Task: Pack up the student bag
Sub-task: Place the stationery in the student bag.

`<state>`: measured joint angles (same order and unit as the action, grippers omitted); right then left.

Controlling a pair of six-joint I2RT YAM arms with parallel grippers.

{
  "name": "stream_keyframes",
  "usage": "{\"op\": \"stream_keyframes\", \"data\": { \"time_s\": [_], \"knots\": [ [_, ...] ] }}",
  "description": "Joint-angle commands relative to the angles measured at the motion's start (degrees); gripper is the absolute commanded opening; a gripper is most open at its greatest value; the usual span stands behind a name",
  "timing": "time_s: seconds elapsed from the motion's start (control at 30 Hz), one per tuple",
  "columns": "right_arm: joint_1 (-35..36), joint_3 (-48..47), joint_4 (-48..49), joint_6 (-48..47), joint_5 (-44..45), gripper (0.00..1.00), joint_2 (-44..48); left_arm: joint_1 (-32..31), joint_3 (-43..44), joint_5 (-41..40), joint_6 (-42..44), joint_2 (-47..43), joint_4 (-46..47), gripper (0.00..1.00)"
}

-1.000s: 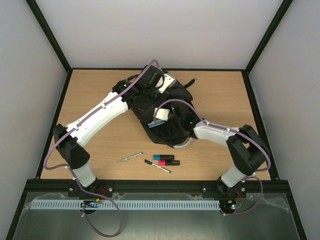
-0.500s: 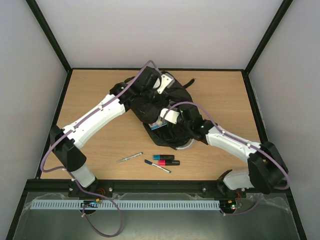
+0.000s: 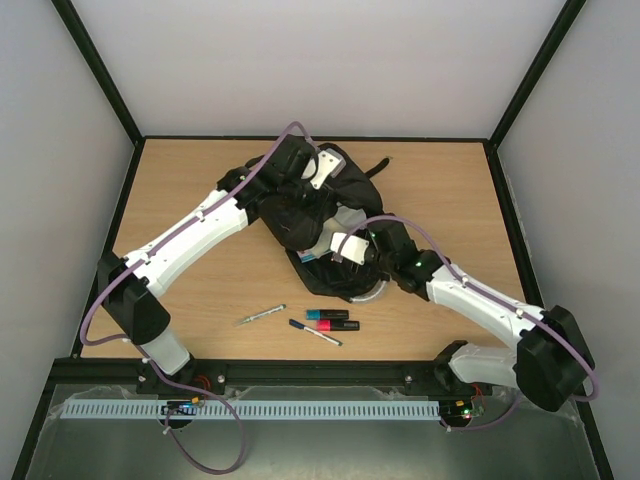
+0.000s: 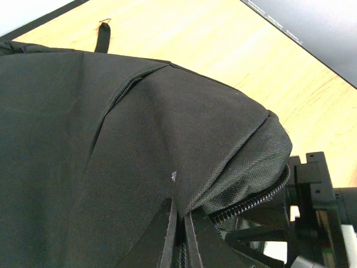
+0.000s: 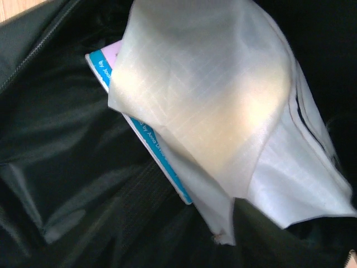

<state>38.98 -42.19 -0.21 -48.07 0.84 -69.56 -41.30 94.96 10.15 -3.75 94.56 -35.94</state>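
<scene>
The student bag [image 3: 300, 215], black and soft, lies mid-table with its mouth held up. My left gripper [image 3: 303, 168] is shut on the bag's top flap; in the left wrist view its fingers [image 4: 167, 234] pinch the black fabric [image 4: 111, 139] beside the zipper [image 4: 251, 201]. My right gripper [image 3: 358, 250] reaches into the mouth. In the right wrist view a light-grey pouch [image 5: 223, 111] lies on a blue-edged book [image 5: 150, 139] inside the dark lining. The pouch's corner hangs loose between the jaws of the right gripper [image 5: 201, 240], which stand apart.
On the wood near the front edge lie a silver pen [image 3: 260, 316], a blue-tipped pen [image 3: 315, 332], a blue highlighter [image 3: 327, 315] and a red highlighter [image 3: 337, 325]. The bag's grey handle loop [image 3: 372, 292] curls out at its near side.
The right arm has drawn back toward the front right, leaving the pouch in the bag mouth, and its jaws have parted. The left gripper stayed on the flap, shifting slightly left.
</scene>
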Motion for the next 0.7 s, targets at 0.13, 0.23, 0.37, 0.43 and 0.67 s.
{"op": "stream_keyframes", "data": {
  "time_s": [0.13,0.23,0.37,0.43,0.67],
  "knots": [
    [0.23,1.78,1.06,-1.74,-0.26,0.01,-2.09,1.06,0.45,2.1,-0.95,-4.01,6.61,0.02],
    [0.22,0.71,4.93,-2.34,0.92,0.01,-7.02,1.09,0.66,2.59,-0.63,-4.11,6.04,0.02],
    [0.22,-0.71,18.42,-1.72,8.02,0.01,-15.56,1.13,1.12,3.06,0.06,-4.13,4.97,0.02],
    [0.09,-2.67,27.16,-1.59,14.51,0.01,-20.64,1.13,1.22,3.51,0.62,-4.02,4.28,0.02],
    [-1.54,-13.4,31.32,1.14,16.67,0.03,-28.35,1.2,-0.05,4.61,1.46,-3.99,3.49,0.02]
  ]
}}
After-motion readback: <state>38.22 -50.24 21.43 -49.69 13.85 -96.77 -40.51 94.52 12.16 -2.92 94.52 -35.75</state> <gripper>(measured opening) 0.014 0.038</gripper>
